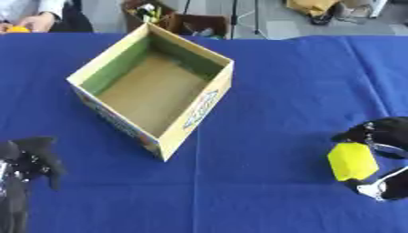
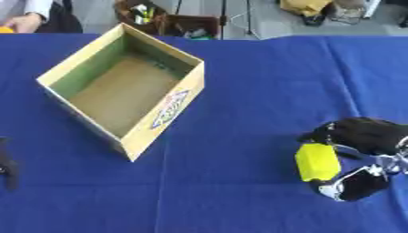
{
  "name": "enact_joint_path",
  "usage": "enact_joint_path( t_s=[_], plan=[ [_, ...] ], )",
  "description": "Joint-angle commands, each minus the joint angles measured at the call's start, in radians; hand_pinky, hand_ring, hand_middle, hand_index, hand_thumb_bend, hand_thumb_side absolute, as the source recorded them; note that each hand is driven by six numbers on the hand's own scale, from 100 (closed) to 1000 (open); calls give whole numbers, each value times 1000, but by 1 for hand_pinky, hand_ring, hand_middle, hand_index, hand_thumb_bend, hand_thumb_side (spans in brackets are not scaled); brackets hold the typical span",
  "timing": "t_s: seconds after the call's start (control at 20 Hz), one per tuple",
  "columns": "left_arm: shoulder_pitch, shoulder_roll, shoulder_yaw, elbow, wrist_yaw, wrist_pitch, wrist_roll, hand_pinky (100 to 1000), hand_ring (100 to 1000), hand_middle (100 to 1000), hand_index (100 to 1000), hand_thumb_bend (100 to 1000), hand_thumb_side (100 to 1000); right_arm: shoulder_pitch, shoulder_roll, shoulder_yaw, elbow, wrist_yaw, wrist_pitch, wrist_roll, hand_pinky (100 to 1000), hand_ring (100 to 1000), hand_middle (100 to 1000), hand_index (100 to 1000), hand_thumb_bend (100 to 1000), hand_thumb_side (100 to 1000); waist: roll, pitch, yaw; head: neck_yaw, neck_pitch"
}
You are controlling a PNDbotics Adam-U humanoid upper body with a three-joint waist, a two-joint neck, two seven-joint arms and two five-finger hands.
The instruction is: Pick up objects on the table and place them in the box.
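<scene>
Yellow block, item one: boxy, held in my right hand at the right side of the blue tablecloth, near the lower right. Fingers curl over it from above and the thumb closes under it, so it is pinched between them; whether it is lifted or touching the cloth I cannot tell. Its long axis runs roughly toward and away from me, tilted slightly.

Item two: cardboard box, open top, empty as far as I can see, sitting askew on the left half of the table, one corner pointing toward me.

Key relation: the box lies to the left of and farther out than the held block, well apart from it. I judge the next move to be a carry up and leftward across open cloth, clearing the near right wall before release.

Item three: left hand, low at the left edge, nearer the box but idle; its fingers look loosely curled, holding nothing.

Not catalogued: clutter beyond the far edge.
</scene>
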Motion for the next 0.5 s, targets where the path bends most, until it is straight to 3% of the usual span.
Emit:
enact_joint_path(
  t_s=[0.05,0.5],
  plan=[
    [0,6,-3,-19,-4,-2,-5,233,396,401,657,100,1000,-11,-38,-23,-15,8,13,0,733,796,700,922,273,542,-1,-17,0,-5,-14],
    [1,5,-4,-19,-7,-1,-12,233,397,401,657,100,1000,-21,-42,-17,-15,8,20,-17,711,767,630,758,259,527,-1,-13,2,-13,-16]
  ],
)
